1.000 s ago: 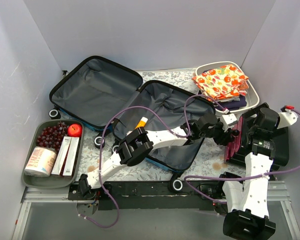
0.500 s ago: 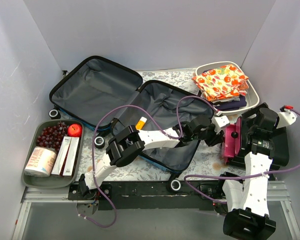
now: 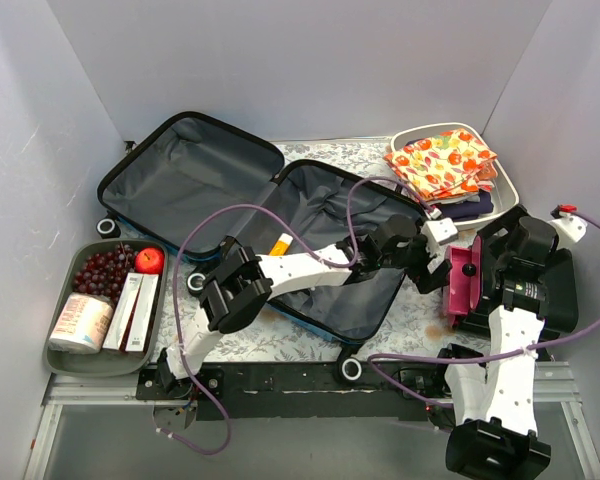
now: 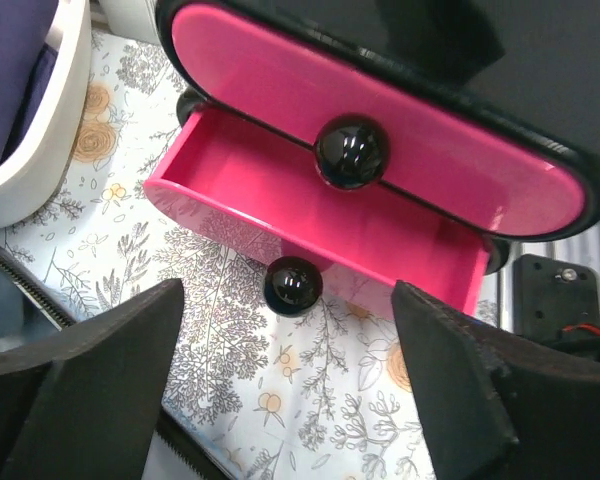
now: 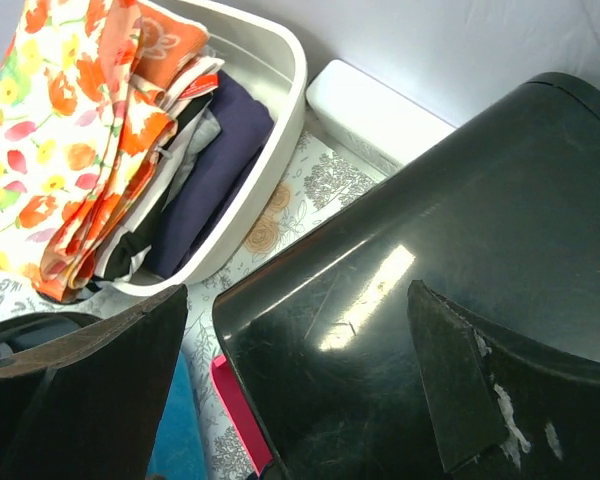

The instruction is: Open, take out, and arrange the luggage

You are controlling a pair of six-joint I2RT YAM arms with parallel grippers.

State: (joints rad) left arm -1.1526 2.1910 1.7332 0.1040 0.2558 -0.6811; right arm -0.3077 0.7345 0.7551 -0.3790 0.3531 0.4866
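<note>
Top external — open luggage (image 3: 180, 180) lies just left of left tool (image 3: 436, 258) — spread, nearly empty.

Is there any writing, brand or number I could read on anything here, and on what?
No text is legible.
Reddish print on the white roll in the grey tray: too small.
Print on the two white-and-red boxes beside it: blurred.
Marks on the orange-tipped tube in the luggage: too small.

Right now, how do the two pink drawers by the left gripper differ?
The upper drawer is pushed shut; the lower drawer is pulled out. Only the upper drawer's oval front shows, while the lower drawer's inside shows, bare. Both are bright pink with round black knobs.
</note>
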